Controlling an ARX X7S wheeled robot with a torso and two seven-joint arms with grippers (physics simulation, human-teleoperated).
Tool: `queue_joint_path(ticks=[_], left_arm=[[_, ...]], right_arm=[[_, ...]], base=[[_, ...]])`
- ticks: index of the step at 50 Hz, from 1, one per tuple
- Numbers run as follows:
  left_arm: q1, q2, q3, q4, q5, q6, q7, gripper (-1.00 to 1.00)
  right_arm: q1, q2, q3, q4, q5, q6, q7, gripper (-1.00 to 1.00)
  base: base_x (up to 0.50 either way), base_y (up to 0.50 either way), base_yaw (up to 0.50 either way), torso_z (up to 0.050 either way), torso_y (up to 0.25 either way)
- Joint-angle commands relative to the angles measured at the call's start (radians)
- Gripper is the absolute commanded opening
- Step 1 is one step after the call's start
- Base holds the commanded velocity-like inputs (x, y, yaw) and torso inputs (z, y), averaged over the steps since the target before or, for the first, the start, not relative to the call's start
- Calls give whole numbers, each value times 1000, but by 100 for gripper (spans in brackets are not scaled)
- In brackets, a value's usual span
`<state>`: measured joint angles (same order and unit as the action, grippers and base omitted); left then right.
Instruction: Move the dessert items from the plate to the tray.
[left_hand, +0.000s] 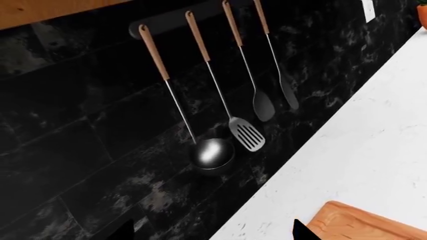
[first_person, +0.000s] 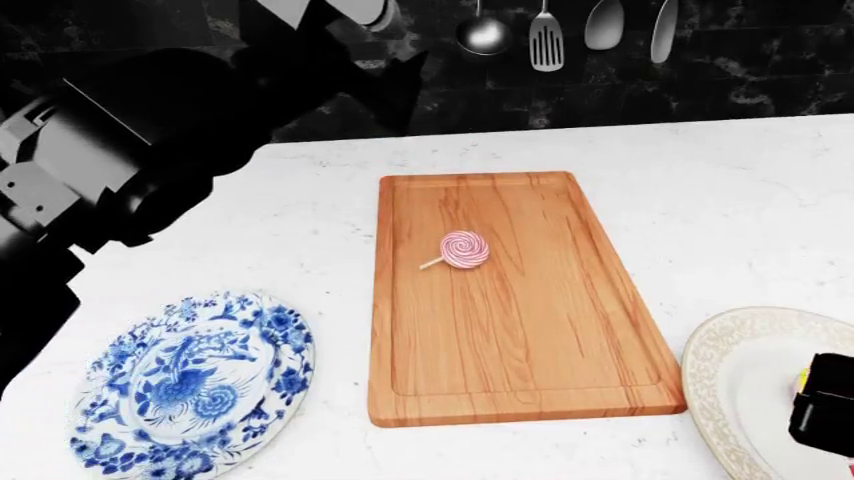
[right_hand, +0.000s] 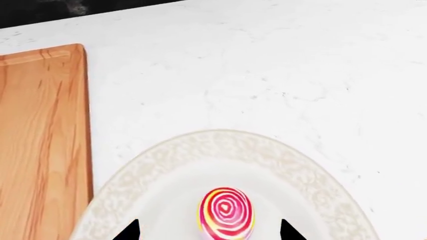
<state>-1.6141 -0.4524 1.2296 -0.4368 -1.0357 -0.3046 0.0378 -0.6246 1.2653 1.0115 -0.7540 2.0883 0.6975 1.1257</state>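
Right gripper (right_hand: 208, 231) fingers apart, either side of pink, yellow and red swirl lollipop (right_hand: 227, 212) on white plate (right_hand: 167, 160); pink-and-white lollipop (first_person: 463, 249) on orange-brown wooden tray (first_person: 521, 340).

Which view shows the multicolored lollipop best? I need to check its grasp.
The right wrist view: the multicolored lollipop lies on the white plate between open fingertips. The head view hides it behind the right gripper; the left wrist view misses it.
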Motion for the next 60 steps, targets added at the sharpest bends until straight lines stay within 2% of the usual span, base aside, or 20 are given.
queue_joint_path(ticks=[1,22,36,39,60], left_arm=[[-1,-27,-1,50,-5,-21,-30,100],[-2,-45,-6,71,-7,-31,-39,100],[-18,-47,-5,85,-2,-45,-43,100],[-22,-52,4,99,8,-50,-42,100],[-26,-72,-12,134,-15,-72,-65,100]], right_arm=[[24,44,-107,18,-63,-64,-42,100],[42,41,-134,39,-126,-29,-19,100],[61,73,-269,55,-195,-129,-58,100],[62,67,-290,55,-208,-141,-68,100],[88,40,-342,80,-247,-154,-84,100]], base=[[0,0,0,0,0],[0,0,0,0,0],[0,0,0,0,0],[0,0,0,0,-250],[0,0,0,0,0]])
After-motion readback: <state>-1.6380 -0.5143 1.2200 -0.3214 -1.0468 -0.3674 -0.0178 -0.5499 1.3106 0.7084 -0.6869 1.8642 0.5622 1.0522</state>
